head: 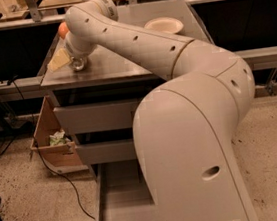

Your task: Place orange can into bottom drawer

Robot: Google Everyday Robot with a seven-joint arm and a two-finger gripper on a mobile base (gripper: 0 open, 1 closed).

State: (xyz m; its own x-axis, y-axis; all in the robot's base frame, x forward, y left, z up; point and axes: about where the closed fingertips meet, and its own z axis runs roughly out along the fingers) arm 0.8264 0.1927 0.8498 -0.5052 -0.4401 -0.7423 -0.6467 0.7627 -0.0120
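Note:
The orange can (60, 59) lies on its side at the front left corner of the cabinet top, its silver end (78, 65) facing the front. My gripper (73, 57) is at the end of the arm, down on the cabinet top right at the can; the wrist hides most of it. The bottom drawer (121, 211) is pulled open below, showing a flat grey floor, and the arm's large body covers its right part.
A round orange fruit (62, 29) sits just behind the wrist. A pale plate (164, 25) lies at the back right of the cabinet top (123, 64). Two shallower drawers (94, 117) stand slightly open. A cardboard box (51, 138) and a cable are on the floor at the left.

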